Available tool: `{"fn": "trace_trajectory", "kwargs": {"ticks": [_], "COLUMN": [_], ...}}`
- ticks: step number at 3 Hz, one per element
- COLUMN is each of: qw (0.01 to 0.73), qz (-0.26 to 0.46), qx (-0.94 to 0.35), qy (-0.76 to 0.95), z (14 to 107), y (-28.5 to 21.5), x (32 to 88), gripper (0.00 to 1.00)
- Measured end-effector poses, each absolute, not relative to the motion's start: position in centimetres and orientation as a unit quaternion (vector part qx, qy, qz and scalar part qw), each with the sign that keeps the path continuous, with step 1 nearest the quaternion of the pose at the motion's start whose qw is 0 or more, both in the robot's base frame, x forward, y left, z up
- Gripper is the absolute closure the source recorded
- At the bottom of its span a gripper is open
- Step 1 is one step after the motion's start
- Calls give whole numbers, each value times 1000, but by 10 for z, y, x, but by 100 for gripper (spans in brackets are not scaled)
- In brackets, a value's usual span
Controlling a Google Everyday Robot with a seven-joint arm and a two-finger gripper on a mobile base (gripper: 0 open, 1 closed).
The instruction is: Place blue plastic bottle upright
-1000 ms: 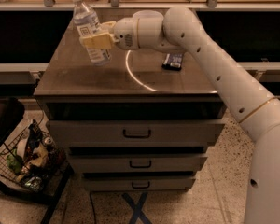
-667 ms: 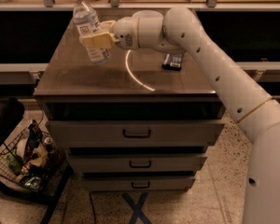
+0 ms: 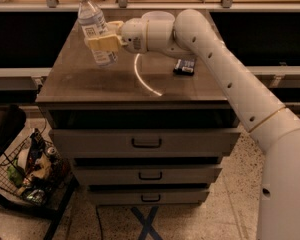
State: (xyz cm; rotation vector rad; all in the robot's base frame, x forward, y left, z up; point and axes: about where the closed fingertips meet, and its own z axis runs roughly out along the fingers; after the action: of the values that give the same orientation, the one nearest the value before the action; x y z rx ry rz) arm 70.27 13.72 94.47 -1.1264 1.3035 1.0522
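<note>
The blue plastic bottle [image 3: 94,26] is a small clear water bottle with a white cap and a pale label. It is held nearly upright, leaning slightly left, over the back left of the brown cabinet top [image 3: 90,81]. Its base is clearly above the surface. My gripper [image 3: 104,40] reaches in from the right and its yellowish fingers [image 3: 101,42] are shut on the bottle's lower half. The white arm stretches from the lower right across the top.
A dark flat packet [image 3: 184,66] lies on the cabinet top right of the gripper. A bowl [image 3: 157,16] sits behind the wrist. Drawers [image 3: 146,143] are below. A wire basket [image 3: 27,176] of clutter stands on the floor at left.
The bottle and gripper hold almost the same place. No clear movement shows.
</note>
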Motion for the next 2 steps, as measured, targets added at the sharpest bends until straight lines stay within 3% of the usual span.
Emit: {"fn": "trace_trajectory", "kwargs": {"ticks": [2], "qw": [528], "qz": [456], "qx": [-449], "qy": [559], "z": [923], "y": [141], "x": [718], "gripper": [100]}}
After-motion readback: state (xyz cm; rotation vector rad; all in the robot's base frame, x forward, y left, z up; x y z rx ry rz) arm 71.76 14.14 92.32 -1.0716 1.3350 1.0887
